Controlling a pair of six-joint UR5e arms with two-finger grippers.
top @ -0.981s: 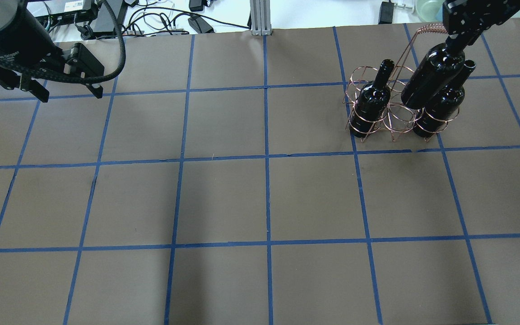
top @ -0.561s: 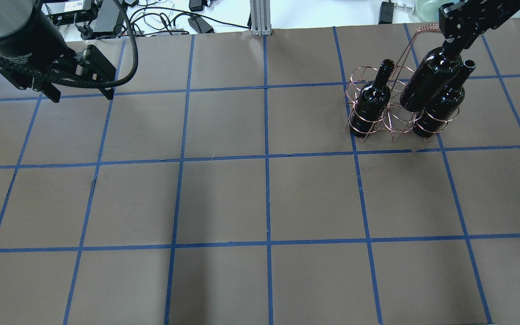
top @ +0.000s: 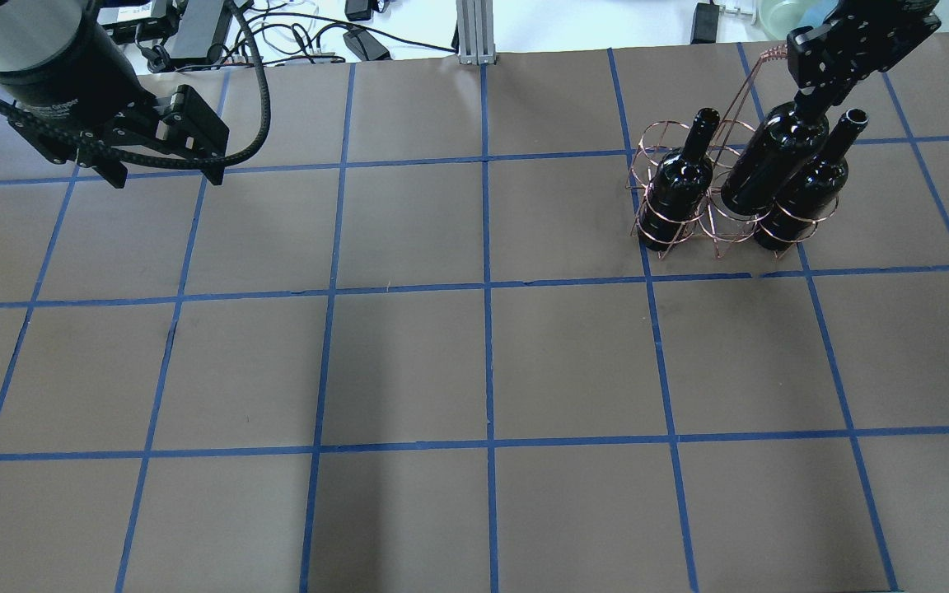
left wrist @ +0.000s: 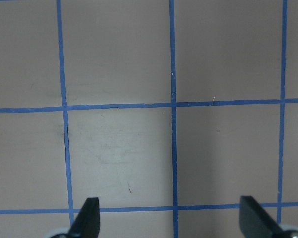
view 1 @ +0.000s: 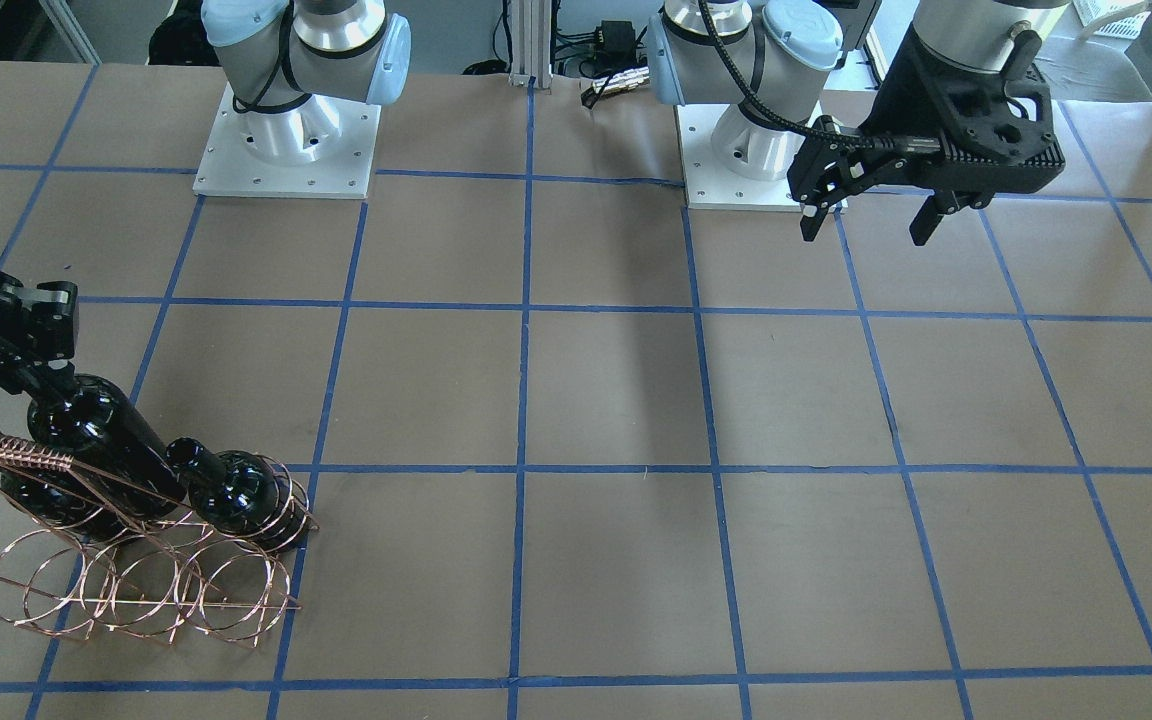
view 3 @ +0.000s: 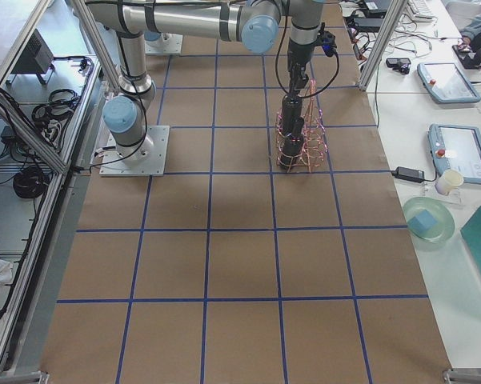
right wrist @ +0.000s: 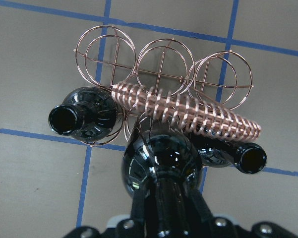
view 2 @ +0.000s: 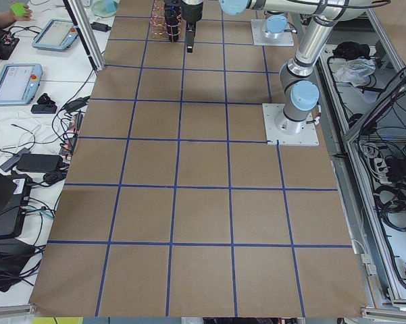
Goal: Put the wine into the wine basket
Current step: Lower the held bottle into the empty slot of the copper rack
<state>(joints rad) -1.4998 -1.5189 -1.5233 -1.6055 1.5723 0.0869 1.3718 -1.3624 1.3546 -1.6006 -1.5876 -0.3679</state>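
Since 1 second earlier, the right pincer (top: 812, 99) had carried the wine (top: 763, 169) lower and slightly leftward, while the left pincer (top: 165, 175) had drifted rightward above the tabletop (top: 483, 362).

Overhead, the right pincer pinched the wine by its neck. The bottle's base sat at the middle loop of the wine basket (top: 726, 224), between 2 other bottles (top: 676, 193) standing in the outer loops. Whether the base had entered the loop could not be told.

From the front, the wine hung tilted over the basket's rear row. The left pincer hung spread wide, well apart from the basket.

At the left wrist, 2 spread fingertips (left wrist: 89, 215) framed blue tape lines (left wrist: 172, 148) on the tabletop.

At the right wrist, the pincer clamped the neck, and the coiled handle (right wrist: 188, 111) lay just beyond the wine's shoulder.
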